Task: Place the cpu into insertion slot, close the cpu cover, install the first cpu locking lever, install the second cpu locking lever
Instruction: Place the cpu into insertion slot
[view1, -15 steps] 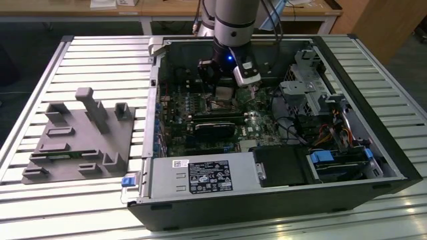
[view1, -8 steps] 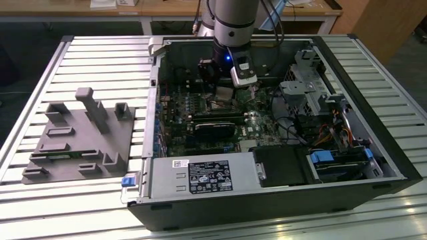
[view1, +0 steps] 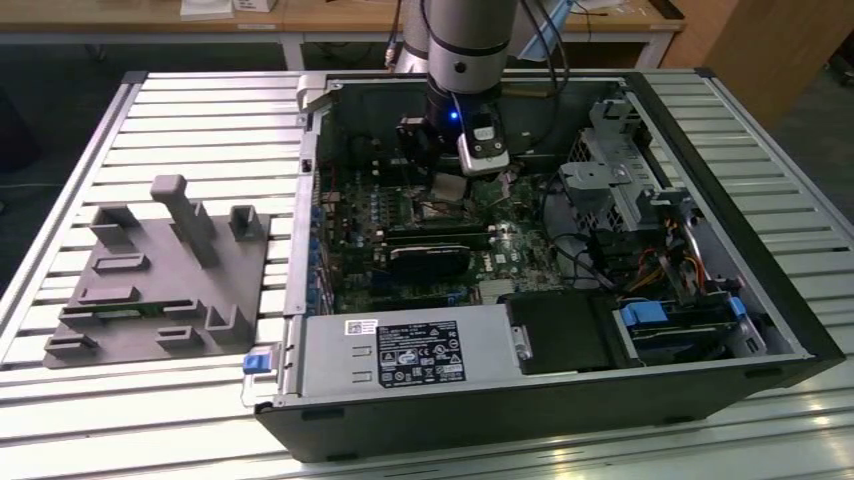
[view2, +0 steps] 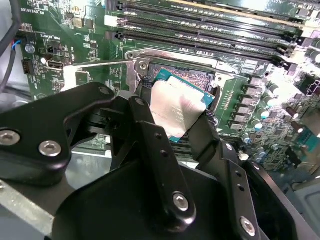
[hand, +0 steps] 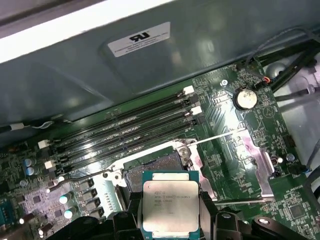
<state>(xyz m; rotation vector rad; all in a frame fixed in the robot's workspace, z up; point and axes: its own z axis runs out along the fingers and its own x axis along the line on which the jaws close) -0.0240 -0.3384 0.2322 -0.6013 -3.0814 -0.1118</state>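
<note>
cpu: gripped in the claw, whose two black fingers are closed against opposite edges of the chip. Its dull metal top faces up towards the first wrist view. The chip hangs above the green board and is judged not yet seated.

Insertion slot: dark and uncovered, inside its silvery rim. In the first wrist view it shows just past the chip's far edge, on the side of the long black memory slots. The slot therefore lies below the claw and slightly ahead of it. The chip's edges run at a clear slant to the slot's rim. In the second wrist view the chip overlaps part of the slot and looks slightly tilted to the board.

Cpu cover: appears swung back and lies beside the slot.

Exterior view: the arm reaches down into the open computer case, which lies on the slatted counter.
</note>
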